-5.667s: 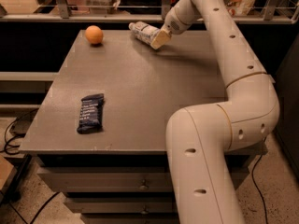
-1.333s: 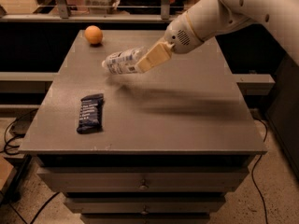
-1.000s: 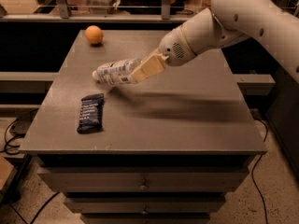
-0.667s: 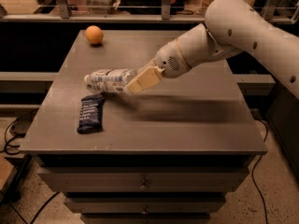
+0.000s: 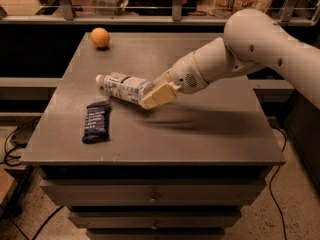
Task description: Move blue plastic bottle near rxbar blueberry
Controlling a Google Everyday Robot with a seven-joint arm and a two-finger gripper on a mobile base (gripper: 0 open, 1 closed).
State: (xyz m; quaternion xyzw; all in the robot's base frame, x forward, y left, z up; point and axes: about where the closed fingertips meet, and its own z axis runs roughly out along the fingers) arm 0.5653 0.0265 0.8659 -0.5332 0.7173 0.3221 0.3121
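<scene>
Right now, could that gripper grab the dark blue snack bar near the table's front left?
Probably not yet. The gripper is still letting go of the blue plastic bottle, so it is occupied. The rxbar blueberry lies close by with nothing between, so reach looks fine.

The blue plastic bottle [image 5: 124, 87] lies almost level, its white cap pointing at the left edge. Its clear body carries a white-and-dark-blue label, and the gripper [image 5: 152, 91] is opening at its base end near the tabletop's middle. Whether it touches the surface, I can't tell. The rxbar blueberry [image 5: 96, 121], 1 dark navy bar, lies flat near the front-left corner, just front of the cap.
</scene>
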